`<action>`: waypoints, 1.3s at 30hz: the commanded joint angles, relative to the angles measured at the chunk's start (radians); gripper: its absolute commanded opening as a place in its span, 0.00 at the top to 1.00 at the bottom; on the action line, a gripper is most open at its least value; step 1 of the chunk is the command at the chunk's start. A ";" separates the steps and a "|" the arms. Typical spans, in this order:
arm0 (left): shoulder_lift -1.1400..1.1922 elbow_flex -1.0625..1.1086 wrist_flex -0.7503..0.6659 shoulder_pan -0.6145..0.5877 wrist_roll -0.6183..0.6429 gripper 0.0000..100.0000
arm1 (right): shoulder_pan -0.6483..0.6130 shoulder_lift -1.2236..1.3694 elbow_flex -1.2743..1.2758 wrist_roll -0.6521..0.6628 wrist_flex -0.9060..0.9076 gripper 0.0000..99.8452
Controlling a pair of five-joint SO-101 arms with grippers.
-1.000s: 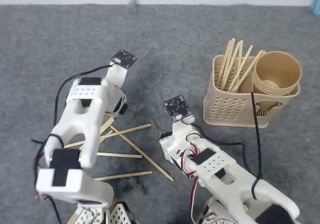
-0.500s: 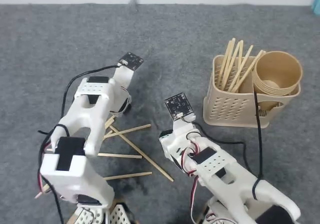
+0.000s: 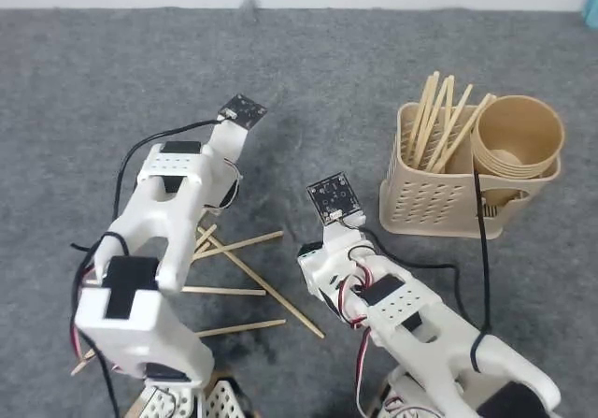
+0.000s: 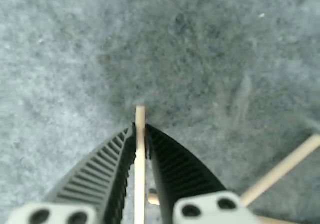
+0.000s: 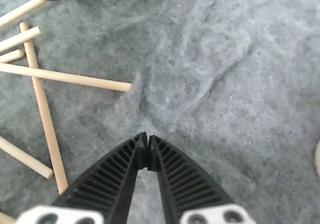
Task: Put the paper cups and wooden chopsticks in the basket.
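Between the left jaws a wooden chopstick (image 4: 140,134) is pinched, its tip protruding past them; the right jaws are pressed together; loose chopsticks (image 5: 65,77) are scattered beside them on the surface (image 5: 225,58).

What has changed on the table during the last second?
The left arm shifted slightly toward the basket, the left gripper shut on a chopstick; a chopstick end came into view beside its base. The right arm, the loose chopsticks, the paper cups and the basket stayed in place.
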 commanded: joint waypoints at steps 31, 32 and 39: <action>-1.301 0.532 -0.686 0.006 0.557 0.99 | 0.030 0.012 -0.061 -0.006 -0.015 0.99; -1.347 0.578 -0.726 0.006 0.559 0.99 | 0.030 0.012 -0.061 -0.006 -0.015 0.99; -1.542 0.682 -0.867 0.043 0.557 0.99 | 0.030 0.012 -0.061 -0.006 -0.015 0.99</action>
